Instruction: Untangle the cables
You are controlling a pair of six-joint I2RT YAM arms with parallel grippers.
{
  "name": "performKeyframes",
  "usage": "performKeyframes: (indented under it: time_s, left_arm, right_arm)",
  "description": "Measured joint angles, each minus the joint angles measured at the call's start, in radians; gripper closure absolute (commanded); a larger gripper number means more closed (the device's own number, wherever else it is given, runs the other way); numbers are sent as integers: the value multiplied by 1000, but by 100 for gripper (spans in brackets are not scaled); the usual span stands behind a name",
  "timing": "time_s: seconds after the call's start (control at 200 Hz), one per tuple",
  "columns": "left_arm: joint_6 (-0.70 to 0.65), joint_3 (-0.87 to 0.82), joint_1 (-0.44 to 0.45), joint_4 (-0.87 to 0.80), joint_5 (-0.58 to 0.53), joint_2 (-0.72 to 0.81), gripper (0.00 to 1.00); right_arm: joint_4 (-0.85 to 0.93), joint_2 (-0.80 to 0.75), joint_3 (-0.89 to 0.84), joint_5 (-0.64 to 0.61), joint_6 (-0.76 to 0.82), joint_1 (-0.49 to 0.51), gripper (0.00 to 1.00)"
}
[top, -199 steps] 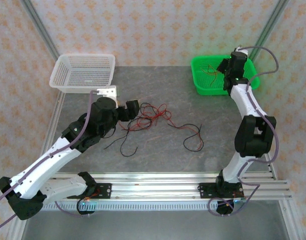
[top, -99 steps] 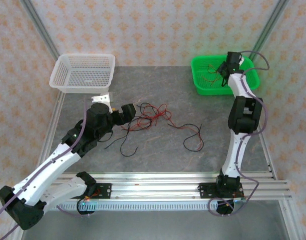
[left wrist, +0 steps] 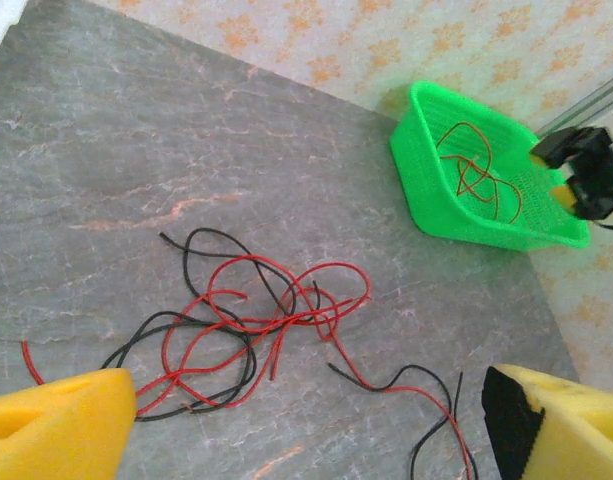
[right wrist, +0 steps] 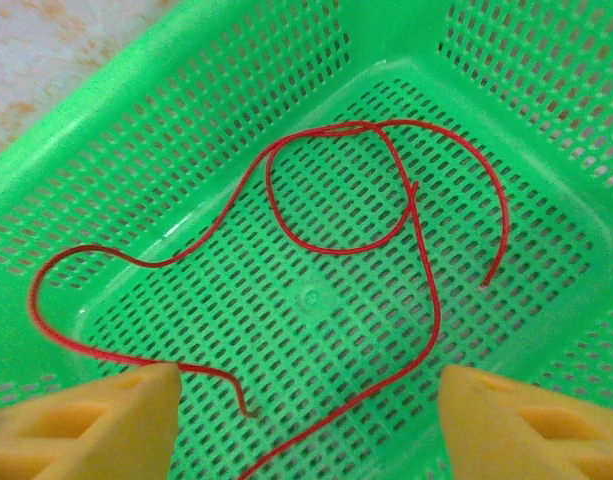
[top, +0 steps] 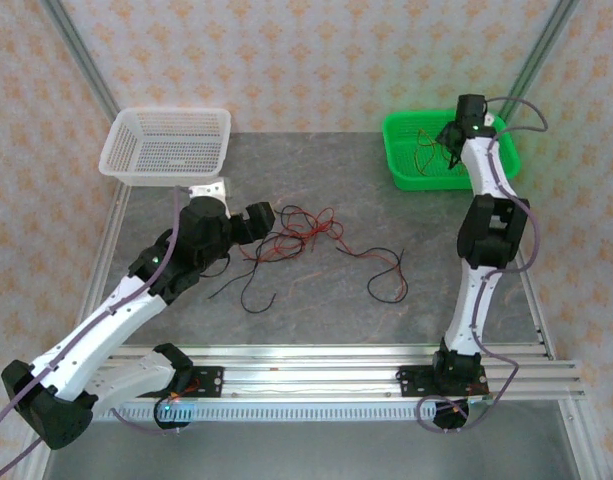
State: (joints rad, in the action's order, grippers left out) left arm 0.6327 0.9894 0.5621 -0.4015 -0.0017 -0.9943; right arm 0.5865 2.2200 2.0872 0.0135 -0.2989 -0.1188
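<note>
Cables (top: 291,235), thin, limp and light, lie tangled mid-table before the left gripper (left wrist: 306,430), fingers spread; I'd pinch a free end. Farther back, the right gripper (right wrist: 306,420) gapes over a red cable (right wrist: 416,230) in the green basket (top: 416,178).

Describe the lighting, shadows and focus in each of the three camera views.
Top external: soft, even light, scarcely any shadow under the cables, all sharp. Left wrist: the fingertips of the left gripper look blurred, the tangle crisp. Right wrist: a pale sheen on the wall of the green basket; the red cable in focus.
</note>
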Motion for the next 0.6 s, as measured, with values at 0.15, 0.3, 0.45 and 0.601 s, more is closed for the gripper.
performKeyframes:
  time_s: [0.15,0.3,0.45,0.601]
  left_arm:
    - [8,0,2,-31,6,-43,16]
    - [22,1,19,-63,2,-108,18]
    - [32,0,21,-65,2,-193,25]
    - [60,-2,21,-34,25,-273,32]
  right_arm:
    - [13,-167,-91,1,16,0,32]
    - [-10,-449,-309,0,34,18,32]
    - [-68,-755,-581,-4,40,111,32]
    - [-96,-954,-790,5,38,212,33]
